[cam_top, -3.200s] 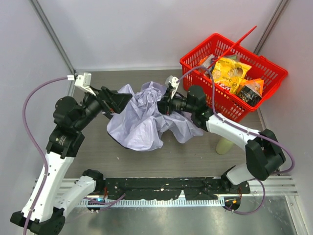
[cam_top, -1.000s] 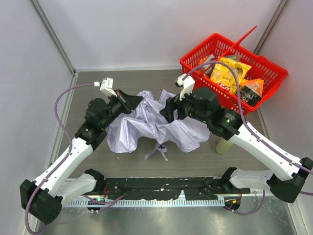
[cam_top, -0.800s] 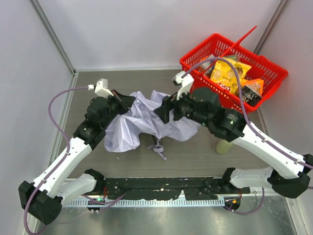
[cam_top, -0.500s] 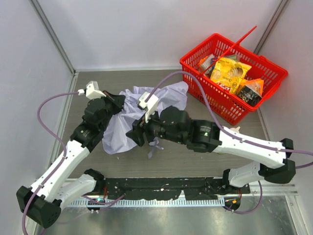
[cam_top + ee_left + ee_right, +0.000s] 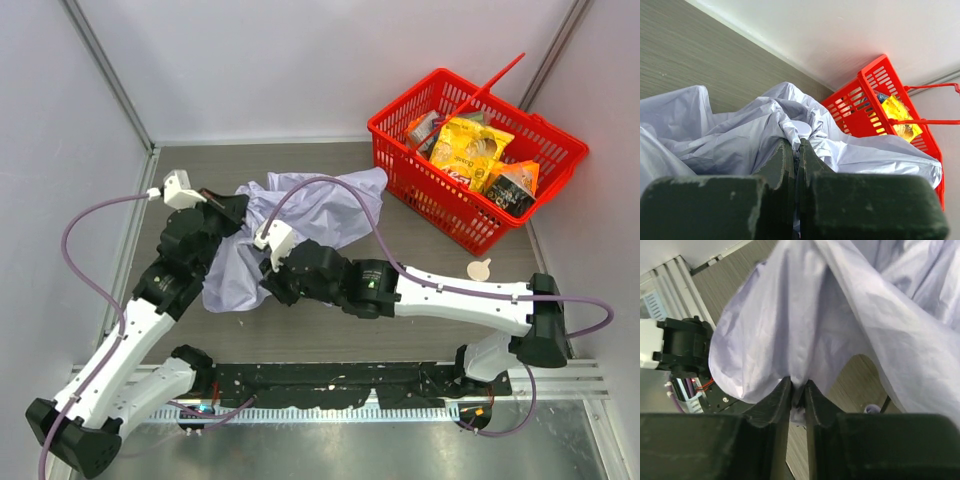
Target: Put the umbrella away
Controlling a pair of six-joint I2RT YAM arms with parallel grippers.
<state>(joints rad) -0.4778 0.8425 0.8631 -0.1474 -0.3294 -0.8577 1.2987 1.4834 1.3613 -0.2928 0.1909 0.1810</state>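
Nearest the arm bases, the right gripper sits low at the near hem of the umbrella. Its jaws are drawn almost together, with a fold of the pale fabric pinched between them. A thin dark rod shows under the fabric edge beside it; whether it is the shaft or a rib I cannot tell.

A little farther in and to the left, the left gripper is closed tight on another bunch of fabric at the canopy's left side.

The umbrella hangs collapsed and crumpled above the table, left of centre, spread between the two grips, with its far corner reaching toward the basket. Its handle shows; its strap is hidden.

To the right, well apart from the umbrella, a small pale object lies on the table; I cannot tell what it is. The red basket stands in the far right corner with snack bags in it.

The step in hand looks like gathering the loose canopy into a bundle, with both arms holding cloth and nothing yet rolled or tied. The next move probably calls for drawing the near hem up and across toward the left grip so the fabric folds in on itself. The pull should be gentle, since thin cloth can slip out of the jaws or snag on a rib.
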